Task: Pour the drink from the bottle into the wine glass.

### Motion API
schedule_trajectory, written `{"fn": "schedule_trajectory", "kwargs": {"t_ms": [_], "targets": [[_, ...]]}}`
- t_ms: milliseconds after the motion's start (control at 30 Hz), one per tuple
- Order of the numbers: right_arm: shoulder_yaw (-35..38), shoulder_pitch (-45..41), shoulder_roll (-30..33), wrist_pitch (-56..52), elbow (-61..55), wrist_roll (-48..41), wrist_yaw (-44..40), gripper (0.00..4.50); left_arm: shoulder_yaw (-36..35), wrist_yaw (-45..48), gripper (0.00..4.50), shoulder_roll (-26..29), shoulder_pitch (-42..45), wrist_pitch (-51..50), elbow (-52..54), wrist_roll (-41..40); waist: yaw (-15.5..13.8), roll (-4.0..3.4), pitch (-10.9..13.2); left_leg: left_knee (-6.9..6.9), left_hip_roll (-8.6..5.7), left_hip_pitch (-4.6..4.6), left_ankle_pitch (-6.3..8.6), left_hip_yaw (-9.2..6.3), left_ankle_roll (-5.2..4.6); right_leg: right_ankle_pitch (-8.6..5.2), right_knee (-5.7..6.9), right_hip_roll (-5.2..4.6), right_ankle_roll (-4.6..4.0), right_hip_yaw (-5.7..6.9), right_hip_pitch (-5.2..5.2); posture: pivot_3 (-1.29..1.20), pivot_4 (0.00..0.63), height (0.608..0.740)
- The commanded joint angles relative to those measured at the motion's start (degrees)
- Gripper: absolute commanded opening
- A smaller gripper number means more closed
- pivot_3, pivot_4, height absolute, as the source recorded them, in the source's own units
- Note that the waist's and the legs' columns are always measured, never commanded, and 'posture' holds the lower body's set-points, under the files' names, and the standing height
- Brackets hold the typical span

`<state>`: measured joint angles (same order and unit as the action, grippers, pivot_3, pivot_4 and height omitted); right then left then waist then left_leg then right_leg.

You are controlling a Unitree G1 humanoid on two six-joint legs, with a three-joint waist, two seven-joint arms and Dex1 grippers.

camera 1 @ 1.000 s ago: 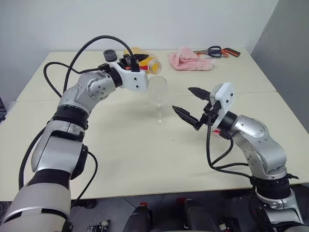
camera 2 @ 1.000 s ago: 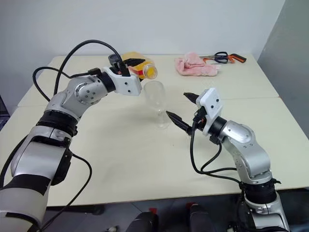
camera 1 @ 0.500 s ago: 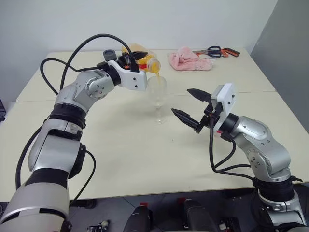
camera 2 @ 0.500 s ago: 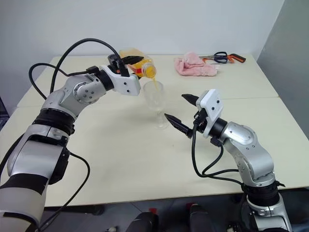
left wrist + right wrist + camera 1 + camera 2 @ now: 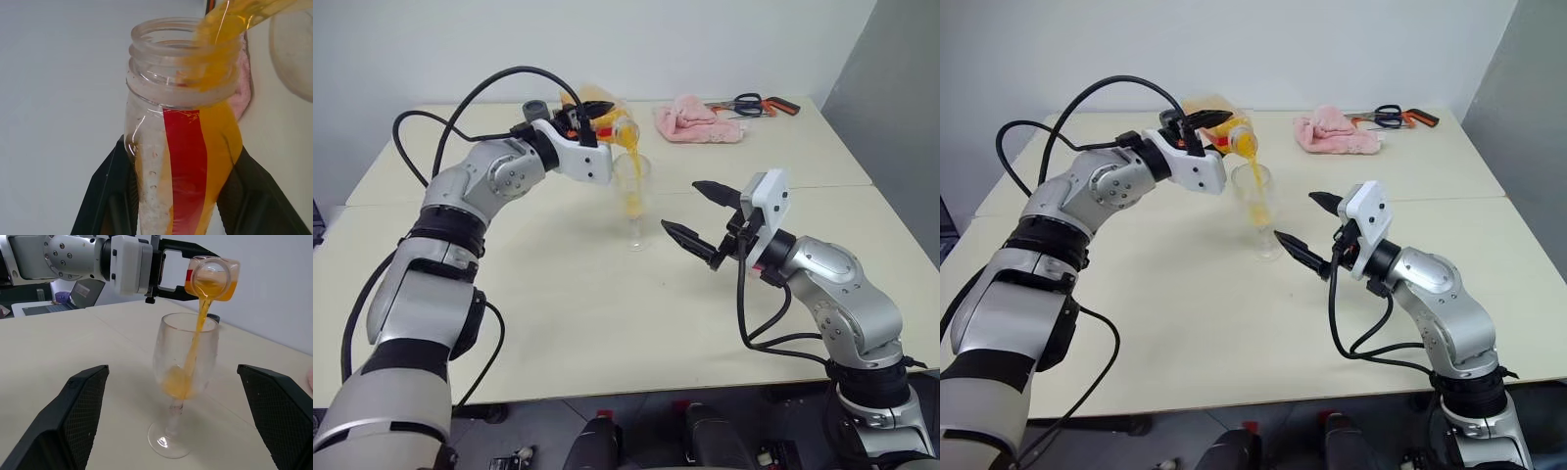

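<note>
Above the glass point(image 5: 1256, 211) standing mid-bench point(image 5: 1185, 313), the bottle point(image 5: 1226, 138) is gripped in the left claw point(image 5: 1197, 132), tipped near level with drink point(image 5: 195, 340) streaming down, while the right claw point(image 5: 1304, 227) is held spread beside the stem.

In the left wrist view the bottle point(image 5: 183, 147) runs off the picture's lower edge between the left claw's fingers point(image 5: 105, 196), so its base and the fingers' roots are cut off, and the wine glass point(image 5: 293, 54) beyond the bottle's mouth is a blurred arc cut by the side edge. In the right wrist view both fingers point(image 5: 73, 421) of the right claw are cut off by the picture's edges. Well beyond the right claw, the tools point(image 5: 754, 103) at the table's far edge are too small to tell apart, and the dark round thing point(image 5: 535, 110) behind the left claw is partly hidden by that claw.
</note>
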<state>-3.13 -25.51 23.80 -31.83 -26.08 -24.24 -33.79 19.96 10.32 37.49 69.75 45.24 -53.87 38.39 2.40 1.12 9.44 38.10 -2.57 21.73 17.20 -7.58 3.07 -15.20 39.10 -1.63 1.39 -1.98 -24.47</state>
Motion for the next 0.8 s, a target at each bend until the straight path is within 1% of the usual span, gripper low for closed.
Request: {"fn": "schedule_trajectory", "kwargs": {"t_ms": [33, 800], "targets": [[0.7, -0.7, 0.2, 0.3, -2.5, -1.0, 0.0, 4.5, -0.8, -1.8, 1.66, 1.4, 2.5, 0.5, 1.6, -0.4, 0.0, 0.0, 0.0, 0.0, 0.0, 0.0, 0.0, 0.0, 0.0, 0.0, 0.0, 0.0, 0.0, 0.0, 0.0, 0.0, 0.15, 0.74], [0.4, -0.5, 0.6, 0.3, -2.0, -1.0, -0.5, 4.5, -0.5, -3.1, 1.66, 2.4, 2.6, 0.8, 0.6, 0.5, 0.1, 0.01, 0.0, 0.01, -0.01, 0.0, 0.0, 0.0, 0.0, 0.0, 0.02, 0.0, 0.0, 0.0, 0.0, 0.0, 0.15, 0.74]]}}
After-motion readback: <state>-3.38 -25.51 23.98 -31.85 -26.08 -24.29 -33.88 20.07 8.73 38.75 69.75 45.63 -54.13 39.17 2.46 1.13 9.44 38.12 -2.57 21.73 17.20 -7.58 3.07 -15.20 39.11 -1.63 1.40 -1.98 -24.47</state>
